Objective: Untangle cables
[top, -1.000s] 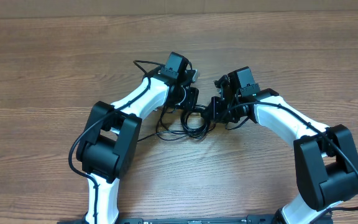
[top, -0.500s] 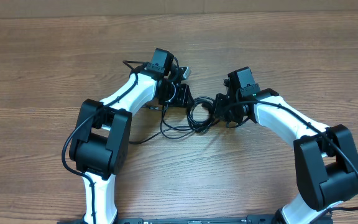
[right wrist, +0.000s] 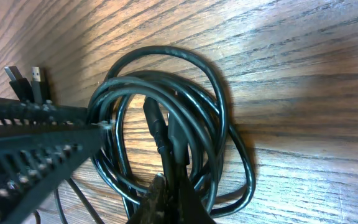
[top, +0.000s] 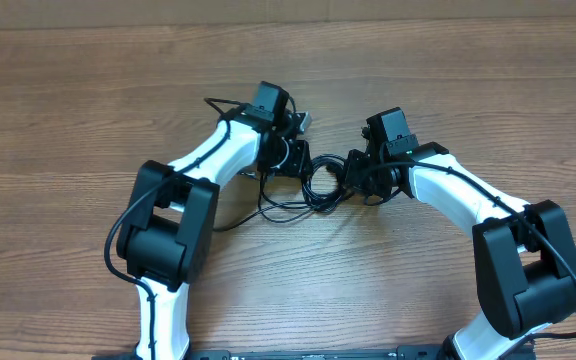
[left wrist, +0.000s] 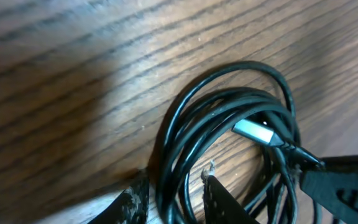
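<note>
Loads of open room here. The table [top: 68, 120] was bare wood across its far half and out to both sides, with its far edge running along the top of the overhead view. All the crowding was dead centre, where both arms bent inward and their tips nearly met.

The cables [top: 318, 187] lay there as one small coil of black loops, flat on the wood and right between the two tips. One loose strand [top: 266, 208] trailed out from the coil toward the left arm and the near side.

The left gripper [top: 301, 165] sat at the coil's far-left side. Its fingers [left wrist: 219, 202] stood a little apart, and several strands of the coil ran through the gap between them. It looked more like a loose straddle than a squeeze. Inside the loops just past those fingers, a black plug stuck out from the right gripper's fingers.

The right gripper [top: 350, 178] was on the coil's right side, touching it. Its fingers [right wrist: 173, 199] were pressed together and pinching the cables, with a thicker plug end [right wrist: 155, 127] running straight into them alongside a few strands. Two more plugs [right wrist: 27, 78] poked out side by side past the coil, just beside the left gripper's ridged finger.
</note>
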You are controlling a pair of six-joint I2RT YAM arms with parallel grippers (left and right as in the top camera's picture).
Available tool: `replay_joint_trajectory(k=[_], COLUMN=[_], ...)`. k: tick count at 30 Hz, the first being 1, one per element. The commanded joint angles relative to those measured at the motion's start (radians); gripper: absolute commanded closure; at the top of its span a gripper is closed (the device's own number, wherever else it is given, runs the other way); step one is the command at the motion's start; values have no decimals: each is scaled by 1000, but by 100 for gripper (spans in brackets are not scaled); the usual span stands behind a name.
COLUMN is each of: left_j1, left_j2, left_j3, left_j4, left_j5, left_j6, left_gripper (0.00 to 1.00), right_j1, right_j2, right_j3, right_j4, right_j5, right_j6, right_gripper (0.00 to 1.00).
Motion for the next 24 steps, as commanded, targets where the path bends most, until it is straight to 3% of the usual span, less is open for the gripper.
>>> replay_joint_trajectory(k=[1,8,10,11,24], left_j1=[-38,-71,-71,-69,-7], left_j2=[12,12,12,12,6], left_j3=[-8,-8,-8,-8,-3], left_j4=[-1,-2,-3,-5,2], left_j5=[-122,-198,-209,-220,-190], left_j6=[-57,-82,-88,-87,-87], left_gripper=[70,75,84,96,96], right_j1=[-5,-5,-5,-5,-5], right_j2=[-10,-10,-10,-11,-98], right_j3=[27,27,27,28,43], right_j4=[5,5,6,11,103], right_j5=[17,16,13,12,-205], right_j6=[7,7,7,7,-83], right_gripper=[96,96,96,96,96])
